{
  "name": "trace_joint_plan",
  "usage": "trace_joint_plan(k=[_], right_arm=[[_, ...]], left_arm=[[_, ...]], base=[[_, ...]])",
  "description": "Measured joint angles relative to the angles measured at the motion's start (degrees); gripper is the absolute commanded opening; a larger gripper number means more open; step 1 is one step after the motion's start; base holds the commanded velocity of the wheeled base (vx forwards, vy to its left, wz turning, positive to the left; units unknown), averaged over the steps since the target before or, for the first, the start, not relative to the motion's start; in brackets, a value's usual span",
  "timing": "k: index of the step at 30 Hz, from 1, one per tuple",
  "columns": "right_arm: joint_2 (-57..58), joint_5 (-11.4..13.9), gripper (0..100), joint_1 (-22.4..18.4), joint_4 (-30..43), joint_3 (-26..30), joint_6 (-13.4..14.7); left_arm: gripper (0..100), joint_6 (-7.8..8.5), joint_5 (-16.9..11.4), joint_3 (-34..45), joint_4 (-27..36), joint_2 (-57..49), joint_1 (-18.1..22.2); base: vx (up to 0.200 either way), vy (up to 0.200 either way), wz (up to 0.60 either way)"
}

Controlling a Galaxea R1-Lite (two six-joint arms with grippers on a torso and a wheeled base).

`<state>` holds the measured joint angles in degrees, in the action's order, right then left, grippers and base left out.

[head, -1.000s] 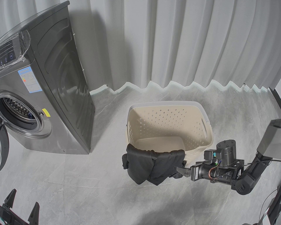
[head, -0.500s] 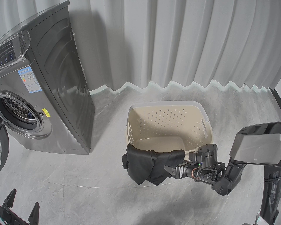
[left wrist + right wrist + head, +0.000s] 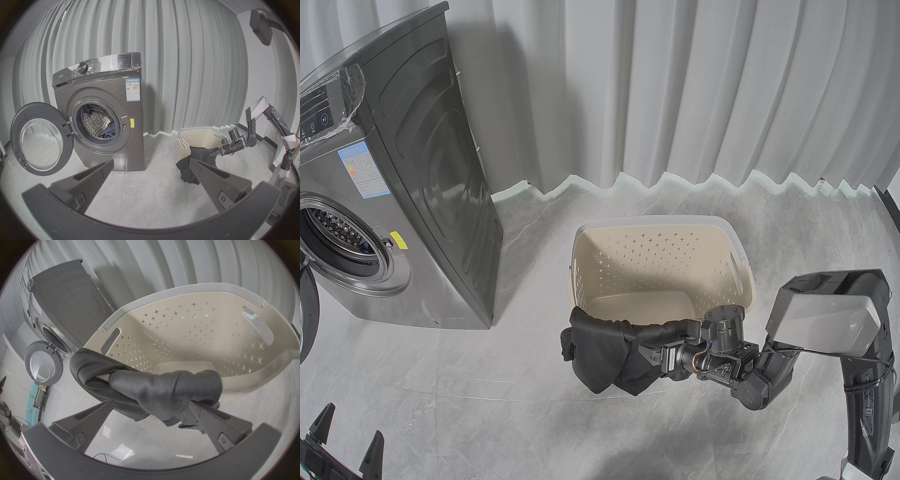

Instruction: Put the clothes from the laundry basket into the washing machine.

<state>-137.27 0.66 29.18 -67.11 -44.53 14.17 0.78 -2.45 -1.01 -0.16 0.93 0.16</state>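
1. A blue-and-white label (image 3: 363, 169) is stuck on the front of the washing machine (image 3: 437, 187), above the drum opening. It is well apart from the right gripper (image 3: 645, 356), off to its left, and its print is too small to read.
2. A yellow sticker (image 3: 398, 240) sits beside the drum opening, below that label and just as far from the gripper. No words can be made out on it.
3. The control panel (image 3: 317, 120), farthest from the gripper, shows small symbols that cannot be read.

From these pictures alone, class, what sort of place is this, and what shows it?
Probably a laundry corner, perhaps staged: a washing machine with its door open, a cream laundry basket with dark clothes over its rim, and pale curtains behind.
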Motion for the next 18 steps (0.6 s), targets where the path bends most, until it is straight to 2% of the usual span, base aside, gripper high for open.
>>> trace_joint_plan(k=[18], right_arm=[[-4.74, -0.17, 100, -0.39, 1.85, -7.89, 0.00]], left_arm=[[100, 0.00, 0.00, 0.00, 0.02, 0.00, 0.00]], base=[[0.000, 0.000, 0.00]])
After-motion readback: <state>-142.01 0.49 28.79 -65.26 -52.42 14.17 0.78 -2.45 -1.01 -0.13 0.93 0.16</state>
